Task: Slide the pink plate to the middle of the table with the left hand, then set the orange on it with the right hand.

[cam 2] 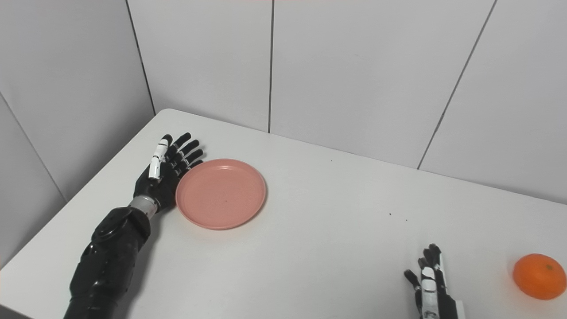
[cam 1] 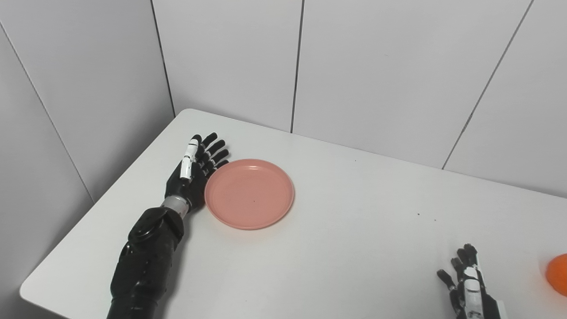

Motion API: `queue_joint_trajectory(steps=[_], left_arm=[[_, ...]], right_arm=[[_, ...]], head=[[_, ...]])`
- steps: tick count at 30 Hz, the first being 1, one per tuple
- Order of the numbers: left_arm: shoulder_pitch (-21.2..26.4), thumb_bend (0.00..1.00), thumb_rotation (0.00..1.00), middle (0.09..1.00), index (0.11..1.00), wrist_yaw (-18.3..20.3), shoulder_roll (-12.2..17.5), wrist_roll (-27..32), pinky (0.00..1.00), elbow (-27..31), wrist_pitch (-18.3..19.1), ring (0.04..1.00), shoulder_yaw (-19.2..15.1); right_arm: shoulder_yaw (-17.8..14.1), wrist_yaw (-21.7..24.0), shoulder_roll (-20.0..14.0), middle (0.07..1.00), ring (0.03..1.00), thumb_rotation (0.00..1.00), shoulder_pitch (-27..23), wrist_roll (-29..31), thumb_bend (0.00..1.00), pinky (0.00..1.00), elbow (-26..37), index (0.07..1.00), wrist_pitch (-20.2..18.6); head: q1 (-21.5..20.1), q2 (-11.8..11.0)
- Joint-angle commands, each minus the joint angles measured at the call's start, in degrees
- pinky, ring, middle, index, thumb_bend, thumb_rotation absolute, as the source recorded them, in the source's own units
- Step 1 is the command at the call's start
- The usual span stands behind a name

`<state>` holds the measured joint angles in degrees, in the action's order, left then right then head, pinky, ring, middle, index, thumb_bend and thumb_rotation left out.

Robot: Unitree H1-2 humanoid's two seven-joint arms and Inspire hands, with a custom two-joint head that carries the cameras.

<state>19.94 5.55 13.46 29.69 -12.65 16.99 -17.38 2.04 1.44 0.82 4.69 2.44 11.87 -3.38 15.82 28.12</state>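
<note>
Sliding step: left hand (cam 1: 195,170), fingers spread, presses flat against the plate (cam 1: 249,193) near the desk's (cam 1: 354,230) far-left corner (push rightward next); right hand (cam 2: 432,288) waits open beside the orange (cam 2: 539,276).

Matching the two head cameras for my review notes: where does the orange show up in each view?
Left eye view: the orange is cut off by the right edge, low down, only partly visible.
Right eye view: it shows whole, at lower right, on the table right of the right hand.
Shared landmark: the pink plate beside the left hand.
</note>
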Motion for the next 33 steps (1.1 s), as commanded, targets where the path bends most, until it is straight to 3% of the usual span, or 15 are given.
queue_joint_trajectory(steps=[1,14,22,33], left_arm=[[0.90,0.38,1.00,0.911,0.894,0.85,-0.42,-0.25,0.92,0.49,1.24,0.907,0.88],[0.17,0.37,1.00,0.904,0.890,-0.55,-3.59,-1.37,0.90,4.19,3.48,0.900,3.39],[-1.20,0.39,1.00,0.903,0.882,-1.22,-5.67,-2.03,0.91,7.21,4.82,0.901,4.65],[-1.70,0.40,1.00,0.920,0.896,0.34,-7.18,-2.89,0.91,7.57,3.59,0.914,6.25]], right_arm=[[-0.09,-0.13,0.36,1.000,0.993,1.00,-0.44,0.27,0.32,1.00,1.76,1.000,0.06],[0.14,-0.28,0.83,1.000,0.986,1.00,-0.27,-0.75,0.33,1.00,1.73,1.000,1.04],[0.38,-0.37,1.08,1.000,0.992,1.00,0.07,-1.23,0.35,1.00,3.15,1.000,-0.84],[0.84,-1.06,1.62,1.000,0.986,1.00,0.19,-2.19,0.35,1.00,3.93,1.000,-1.61]], head=[[-0.30,0.17],[-0.53,0.80],[-1.59,1.42],[-3.21,2.45]])
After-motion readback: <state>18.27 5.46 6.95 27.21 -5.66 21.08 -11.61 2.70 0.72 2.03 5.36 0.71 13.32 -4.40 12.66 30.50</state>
